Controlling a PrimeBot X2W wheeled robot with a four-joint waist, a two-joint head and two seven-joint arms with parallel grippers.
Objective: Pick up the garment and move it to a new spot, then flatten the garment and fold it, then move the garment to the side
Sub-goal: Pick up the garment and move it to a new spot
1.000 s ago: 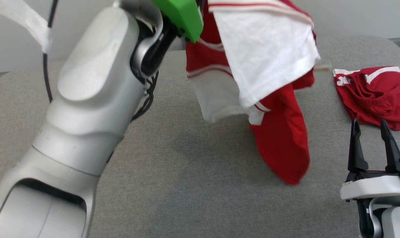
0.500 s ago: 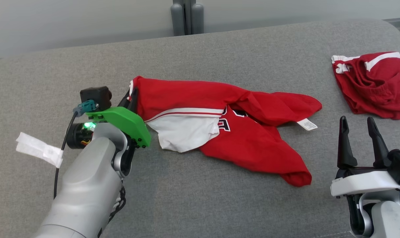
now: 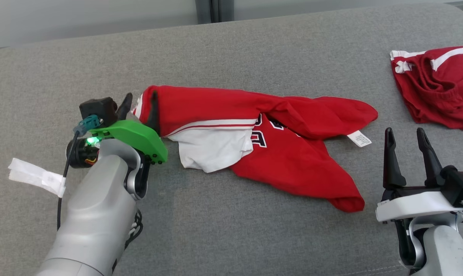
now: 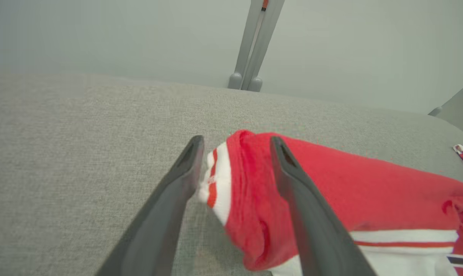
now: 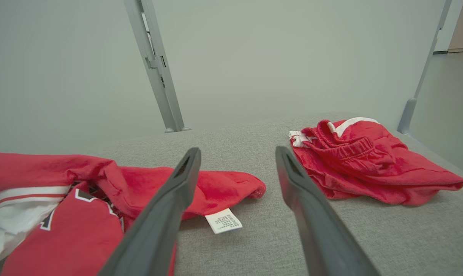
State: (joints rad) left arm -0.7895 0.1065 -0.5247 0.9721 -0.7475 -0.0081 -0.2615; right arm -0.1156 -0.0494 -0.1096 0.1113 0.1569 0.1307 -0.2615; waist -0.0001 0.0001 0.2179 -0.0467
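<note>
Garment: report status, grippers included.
Left gripper open, astride jersey's striped edge. Right gripper open, empty. Jersey crumpled, unfolded. Red shorts lie apart, far right.

Crumpled red shorts (image 3: 438, 88) with white trim lie at the far right of the grey fabric surface (image 3: 254, 50) — beyond its far edge a grey upright post (image 3: 212, 9) stands against a pale wall (image 3: 82, 19).

Bare grey table (image 3: 231, 237) lies free along the near side of the crumpled red garment (image 3: 300, 172) and in the far strip behind it. The left tool (image 3: 141, 96) straddles the garment's left end, jaws apart. Between the garment and the red shorts (image 3: 438, 88) runs a clear lane, with the right tool (image 3: 404, 131) at its near end.
</note>
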